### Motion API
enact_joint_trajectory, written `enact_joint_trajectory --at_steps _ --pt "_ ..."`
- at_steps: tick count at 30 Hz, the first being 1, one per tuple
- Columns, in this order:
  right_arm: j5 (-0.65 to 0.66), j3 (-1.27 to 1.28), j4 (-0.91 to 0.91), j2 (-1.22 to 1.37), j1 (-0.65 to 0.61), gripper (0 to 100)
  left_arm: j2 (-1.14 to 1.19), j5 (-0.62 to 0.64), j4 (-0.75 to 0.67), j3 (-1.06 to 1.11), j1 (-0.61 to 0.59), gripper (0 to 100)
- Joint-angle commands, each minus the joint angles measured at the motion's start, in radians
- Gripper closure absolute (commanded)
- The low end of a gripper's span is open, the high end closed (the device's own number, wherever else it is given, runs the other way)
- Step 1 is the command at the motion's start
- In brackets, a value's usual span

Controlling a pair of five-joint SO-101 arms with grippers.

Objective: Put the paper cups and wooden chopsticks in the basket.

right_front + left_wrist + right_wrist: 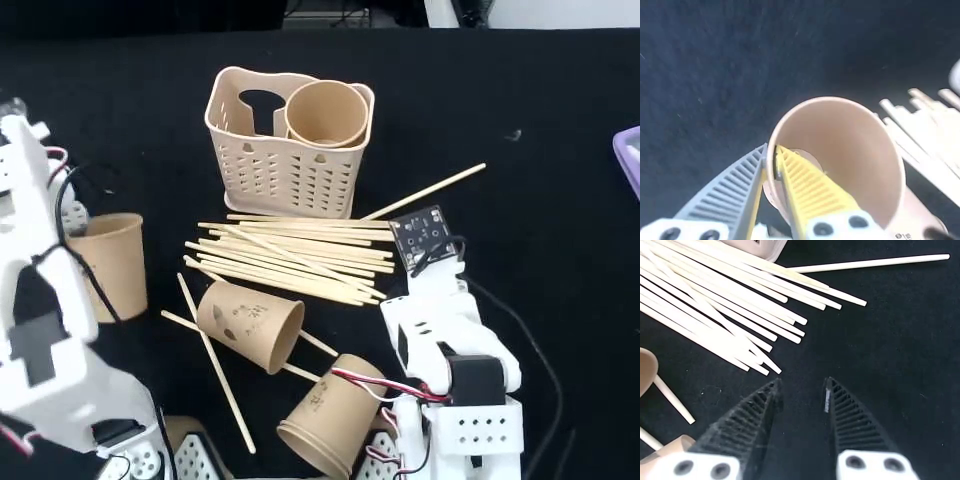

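My left gripper (771, 156) is shut on the rim of a tan paper cup (840, 150), with the yellow finger inside and the grey one outside. That cup (110, 262) stands upright at the table's left side, beside the left arm (40, 330). The beige basket (255, 165) at the back holds one cup (327, 112). Many wooden chopsticks (290, 255) lie in a pile in front of it. Two more cups (250, 325) (330, 415) lie on their sides nearer the front. My right gripper (802, 390) is open over bare cloth, just off the chopstick tips (760, 360).
The table is covered in black cloth. One chopstick (425, 192) lies apart to the right of the basket, and a few loose ones (215, 365) cross under the lying cups. A purple object (630, 160) sits at the right edge.
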Motion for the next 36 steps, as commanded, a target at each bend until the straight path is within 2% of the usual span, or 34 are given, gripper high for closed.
enact_joint_trajectory --at_steps 1,4,6,8,10,14,18,24,30,36 --pt "-0.012 0.008 -0.044 -0.010 0.017 85.7 -0.204 -0.021 -0.012 -0.125 0.015 97" --pt "-0.034 0.087 -0.150 -0.010 0.020 85.8 -0.322 -0.011 -0.089 -0.189 0.025 97" --pt "-0.035 0.140 -0.221 -0.010 0.021 86.7 -0.382 0.046 -0.153 -0.202 0.079 97" --pt "-0.038 0.160 -0.253 -0.010 0.038 92.4 -0.428 0.115 -0.209 -0.203 0.137 97" --pt "-0.060 0.157 -0.261 -0.012 0.087 99.3 -0.453 0.178 -0.261 -0.203 0.211 97" --pt "-0.213 0.171 -0.328 -0.012 0.221 98.6 -0.459 0.253 -0.397 -0.203 0.389 97" --pt "-0.292 0.226 -0.440 -0.012 0.330 98.4 -0.456 0.269 -0.546 -0.166 0.570 97" --pt "-0.304 0.303 -0.560 -0.012 0.351 98.1 -0.457 0.270 -0.776 0.025 0.788 97" --pt "-0.299 0.308 -0.563 -0.012 0.351 98.1 -0.457 0.270 -1.007 0.245 0.837 97" --pt "-0.299 0.308 -0.563 -0.012 0.350 98.1 -0.457 0.270 -1.115 0.384 0.834 97"
